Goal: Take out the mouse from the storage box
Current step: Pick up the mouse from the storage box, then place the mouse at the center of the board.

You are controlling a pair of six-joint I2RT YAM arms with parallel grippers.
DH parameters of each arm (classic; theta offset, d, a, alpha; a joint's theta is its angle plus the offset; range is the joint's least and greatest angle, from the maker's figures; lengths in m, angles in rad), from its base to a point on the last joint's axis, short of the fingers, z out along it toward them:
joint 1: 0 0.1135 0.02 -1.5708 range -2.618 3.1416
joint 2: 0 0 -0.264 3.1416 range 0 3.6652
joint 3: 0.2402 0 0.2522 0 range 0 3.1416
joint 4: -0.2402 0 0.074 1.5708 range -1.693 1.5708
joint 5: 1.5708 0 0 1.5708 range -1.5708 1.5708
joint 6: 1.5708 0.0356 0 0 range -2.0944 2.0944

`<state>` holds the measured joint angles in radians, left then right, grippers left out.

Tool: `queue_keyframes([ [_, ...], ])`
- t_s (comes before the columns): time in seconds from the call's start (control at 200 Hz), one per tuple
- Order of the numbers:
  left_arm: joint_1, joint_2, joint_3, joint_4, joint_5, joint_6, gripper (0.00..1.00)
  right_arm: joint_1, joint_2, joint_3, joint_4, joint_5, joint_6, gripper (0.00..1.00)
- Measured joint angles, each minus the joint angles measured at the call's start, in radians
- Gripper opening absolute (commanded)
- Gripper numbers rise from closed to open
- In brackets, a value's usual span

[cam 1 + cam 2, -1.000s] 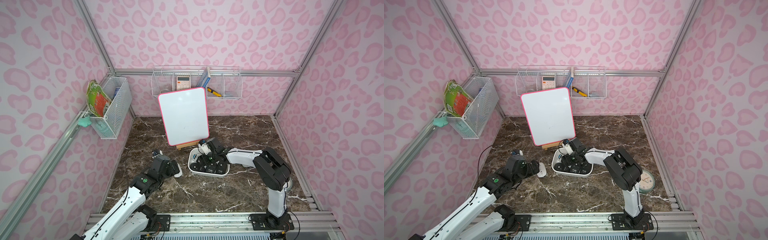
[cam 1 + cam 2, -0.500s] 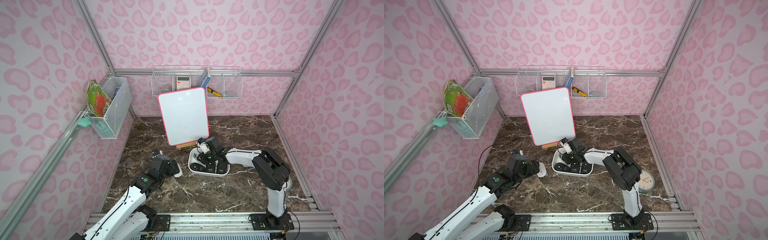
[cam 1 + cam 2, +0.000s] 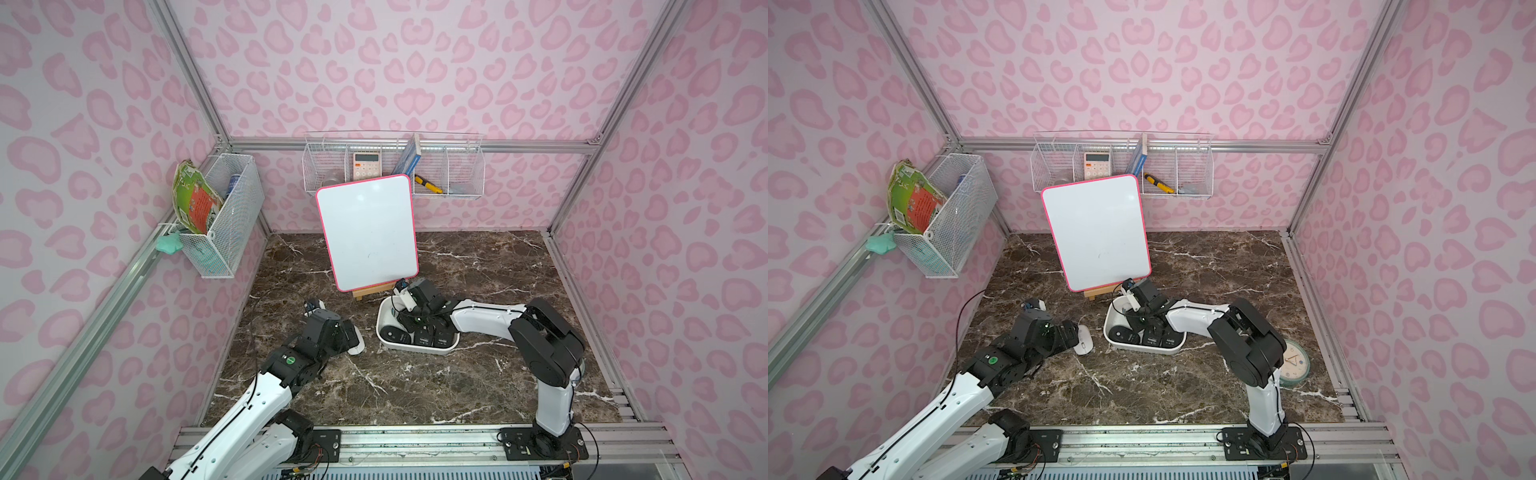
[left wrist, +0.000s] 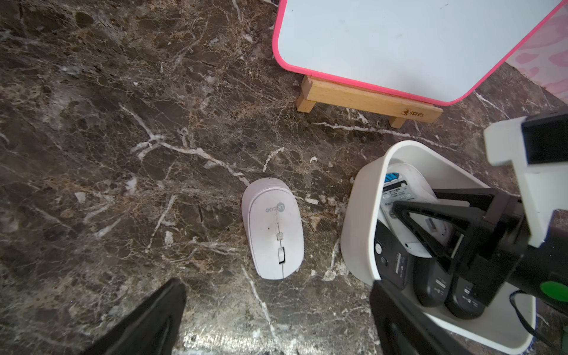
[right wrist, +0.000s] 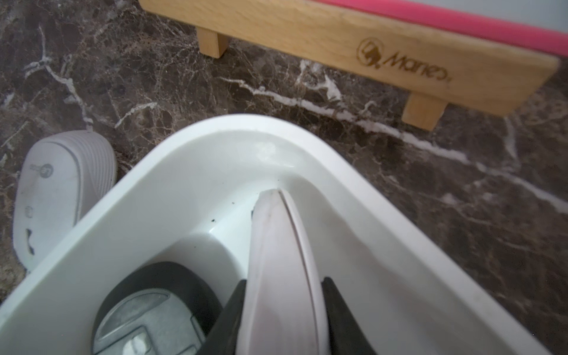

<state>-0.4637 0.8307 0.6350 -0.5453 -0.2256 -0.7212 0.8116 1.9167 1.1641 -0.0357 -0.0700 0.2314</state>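
Presently the right gripper point(image 5: 284, 281) stands nearly closed, pinching the flat sides of a white mouse point(image 5: 276, 239) stood on edge inside the storage box point(image 5: 196, 132), near its end wall; that posture offers a narrow grip. Black mice point(image 4: 430, 285) crowd alongside and the easel foot point(image 5: 307, 37) lies beyond the rim, so straight up looks the clear exit. The left gripper point(image 4: 275, 289) hangs wide open, empty, above a second mouse point(image 4: 273, 227) just beside the box.

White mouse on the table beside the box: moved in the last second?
No. In a top view the white mouse keeps the same gap from the storage box wall.
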Motion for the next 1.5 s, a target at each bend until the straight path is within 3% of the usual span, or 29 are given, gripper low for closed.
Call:
queue_keyframes([
  [0.47, 0.000, -0.095, 0.045, -0.071, -0.051, -0.035, 0.99, 0.036, -0.175, -0.065, -0.069, 0.097, -0.003, 0.21],
  [0.861, 0.000, -0.264, 0.132, -0.225, -0.189, -0.085, 0.99, 0.212, -0.303, -0.075, -0.122, 0.208, -0.020, 0.22],
  [1.226, 0.000, -0.366, 0.154, -0.296, -0.274, -0.087, 0.99, 0.418, -0.219, -0.069, -0.108, 0.272, -0.079, 0.21],
  [1.501, 0.000, -0.409, 0.157, -0.328, -0.299, -0.088, 0.99, 0.494, -0.109, -0.018, -0.085, 0.329, -0.143, 0.20],
])
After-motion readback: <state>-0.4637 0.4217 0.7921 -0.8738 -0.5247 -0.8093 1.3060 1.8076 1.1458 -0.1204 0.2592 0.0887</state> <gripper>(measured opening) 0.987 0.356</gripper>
